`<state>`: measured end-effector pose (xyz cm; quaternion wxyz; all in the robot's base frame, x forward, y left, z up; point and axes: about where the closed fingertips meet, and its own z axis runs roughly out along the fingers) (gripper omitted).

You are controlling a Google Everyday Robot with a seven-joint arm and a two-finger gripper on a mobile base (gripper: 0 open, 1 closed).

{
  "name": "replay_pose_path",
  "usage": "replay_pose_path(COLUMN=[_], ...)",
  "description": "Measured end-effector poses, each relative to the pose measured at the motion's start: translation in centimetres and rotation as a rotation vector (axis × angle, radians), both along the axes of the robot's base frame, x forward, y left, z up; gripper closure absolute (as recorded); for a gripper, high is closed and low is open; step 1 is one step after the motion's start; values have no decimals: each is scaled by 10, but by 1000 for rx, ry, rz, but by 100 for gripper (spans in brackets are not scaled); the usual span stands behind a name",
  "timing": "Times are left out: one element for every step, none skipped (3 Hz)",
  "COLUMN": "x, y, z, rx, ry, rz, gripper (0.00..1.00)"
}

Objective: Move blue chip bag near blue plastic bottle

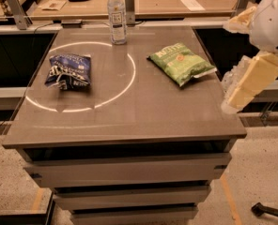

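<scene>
Here, a grey table (129, 121) is shown from the front and somewhat from above, with three things set out on its top. The blue chip bag (68, 71) is seen lying crumpled on the left half of the table, inside a thin bright ring (132, 74) that is traced on the surface, and closer to the ring's left side than to its right. The blue plastic bottle (116, 15) is stood upright at the far edge of the table, its base just at the far rim of the ring; its white cap and printed label are turned toward the camera. Bag and bottle are kept apart by a stretch of bare table, the bottle being placed farther back and to the right of the bag. A green chip bag (181, 62) is laid flat on the right half, outside the ring, touching neither of the other two. The gripper (242, 90) is seen as a cream-coloured part hung below the white arm (273, 20), beyond the table's right edge and off its surface; it is well apart from the blue chip bag, and nothing is seen to be held in it. Whether the gripper is open or closed cannot be told from this view. Drawers (125, 170) are stacked under the table top, and a wooden desk (162, 1) with papers is placed behind it.
</scene>
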<state>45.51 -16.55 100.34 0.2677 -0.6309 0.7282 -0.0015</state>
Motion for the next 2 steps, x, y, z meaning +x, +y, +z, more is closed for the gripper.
replay_pose_path(x=[9,19], y=[22,53], z=[-10,-13], rx=[51,139], ry=[-11,5], rz=[-11,0], gripper=[0,0])
